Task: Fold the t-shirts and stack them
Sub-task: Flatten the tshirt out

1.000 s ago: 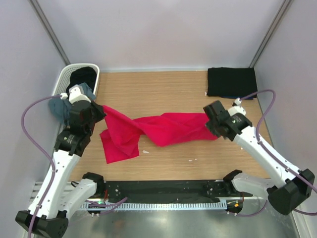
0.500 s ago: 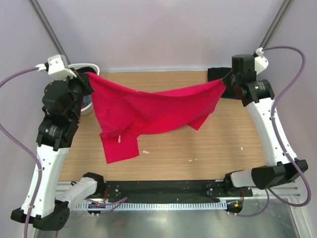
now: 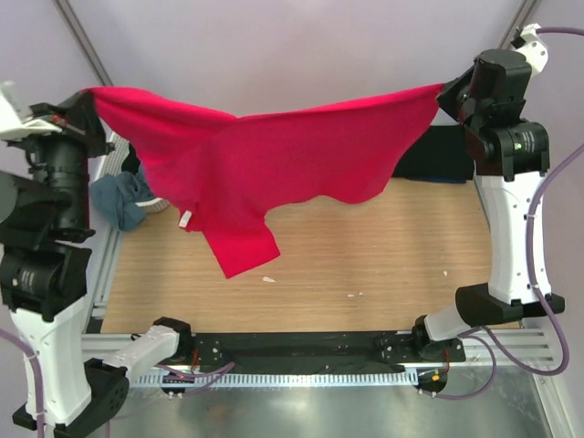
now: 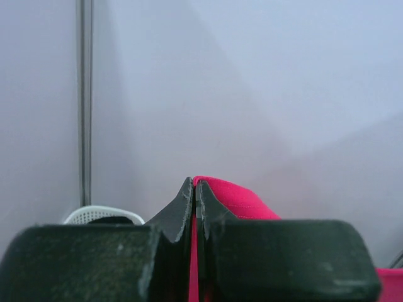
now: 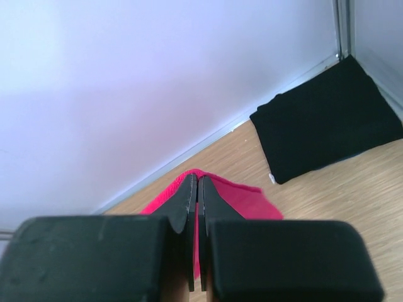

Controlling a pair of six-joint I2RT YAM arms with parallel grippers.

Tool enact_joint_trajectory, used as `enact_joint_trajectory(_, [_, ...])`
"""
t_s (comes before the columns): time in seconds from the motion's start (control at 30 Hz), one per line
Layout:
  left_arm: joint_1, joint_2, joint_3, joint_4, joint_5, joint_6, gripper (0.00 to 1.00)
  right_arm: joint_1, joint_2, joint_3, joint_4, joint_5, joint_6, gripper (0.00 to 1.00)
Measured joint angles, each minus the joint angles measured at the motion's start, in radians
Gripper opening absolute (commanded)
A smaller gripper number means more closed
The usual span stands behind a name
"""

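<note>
The crimson-red t-shirt (image 3: 265, 155) hangs spread in the air high above the table, stretched between both arms. My left gripper (image 3: 91, 96) is shut on its left corner; red cloth (image 4: 230, 198) shows between the closed fingers. My right gripper (image 3: 443, 91) is shut on the right corner, with red cloth (image 5: 242, 201) pinched between its fingers. One sleeve dangles down at the lower left (image 3: 242, 246). A folded black t-shirt (image 5: 324, 126) lies at the far right corner (image 3: 438, 155). A grey-blue t-shirt (image 3: 123, 196) droops over the basket at the left.
The white lattice basket (image 3: 119, 160) stands at the far left, partly behind the red cloth, its rim (image 4: 94, 214) also in the left wrist view. The wooden table (image 3: 365, 255) lies below, between grey walls. A black rail (image 3: 301, 347) runs along the near edge.
Both arms have risen and moved apart, lifting the red t-shirt off the table from a twisted bundle to a spread sheet hanging in the air.
</note>
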Motion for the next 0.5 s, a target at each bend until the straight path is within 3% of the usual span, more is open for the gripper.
enact_joint_trajectory(0.2, [0.0, 0.002, 0.161, -0.017, 0.066, 0.03, 0.0, 0.0, -0.102, -0.002, -0.008, 0.004, -0.064, 0.01])
enact_joint_trajectory(0.5, [0.0, 0.012, 0.364, -0.081, 0.209, 0.001, 0.0, 0.0, -0.394, -0.023, -0.006, 0.021, -0.152, 0.01])
